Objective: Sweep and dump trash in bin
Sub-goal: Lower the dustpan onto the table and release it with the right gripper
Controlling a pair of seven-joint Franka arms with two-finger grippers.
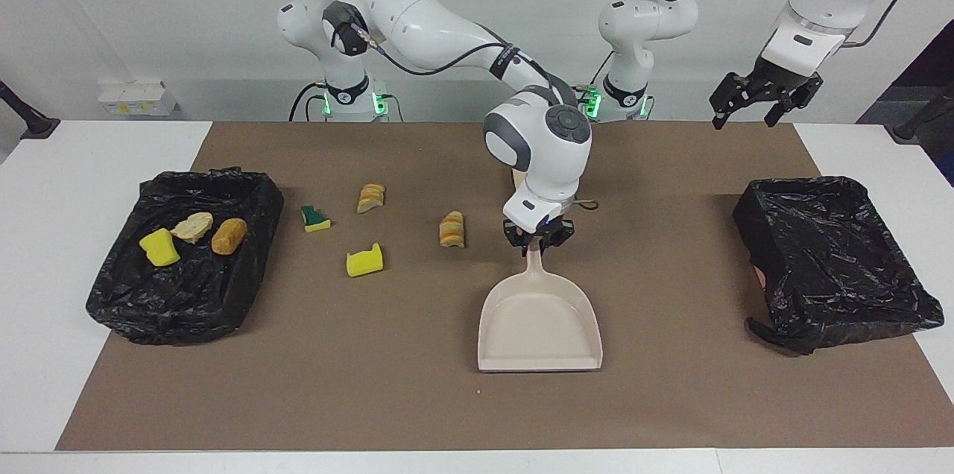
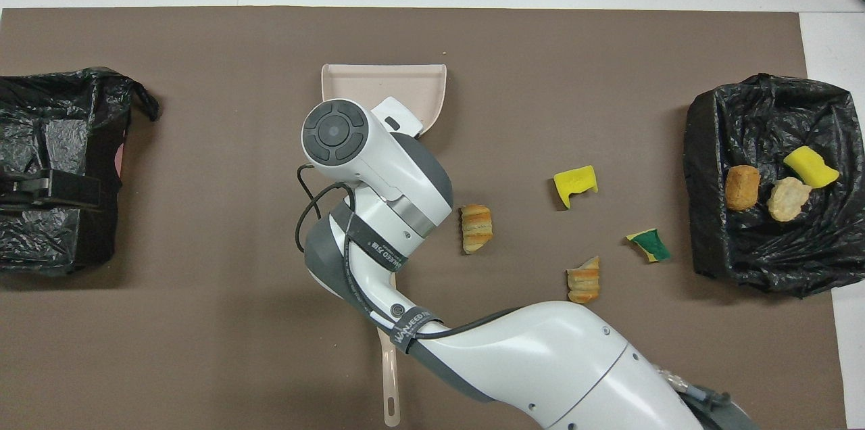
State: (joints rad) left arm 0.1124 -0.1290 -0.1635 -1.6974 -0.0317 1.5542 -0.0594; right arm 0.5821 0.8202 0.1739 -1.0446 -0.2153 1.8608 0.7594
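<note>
Black strap (image 2: 408,332) on right arm: white lettering, roughly "WANJEED"; second strap's print unreadable.

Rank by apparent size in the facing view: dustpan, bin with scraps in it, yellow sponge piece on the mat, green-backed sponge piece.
1. Bin with scraps
2. Dustpan
3. Yellow sponge piece
4. Green-backed sponge piece, which lies slightly nearer the robots, so the gap is a little unsure.

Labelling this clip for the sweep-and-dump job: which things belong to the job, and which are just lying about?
Job:
- four loose scraps on the mat
- three scraps in the bin at the right arm's end
- dustpan, held by the right gripper
- empty bin

Lying about:
- brown mat
- left gripper, waiting
</note>
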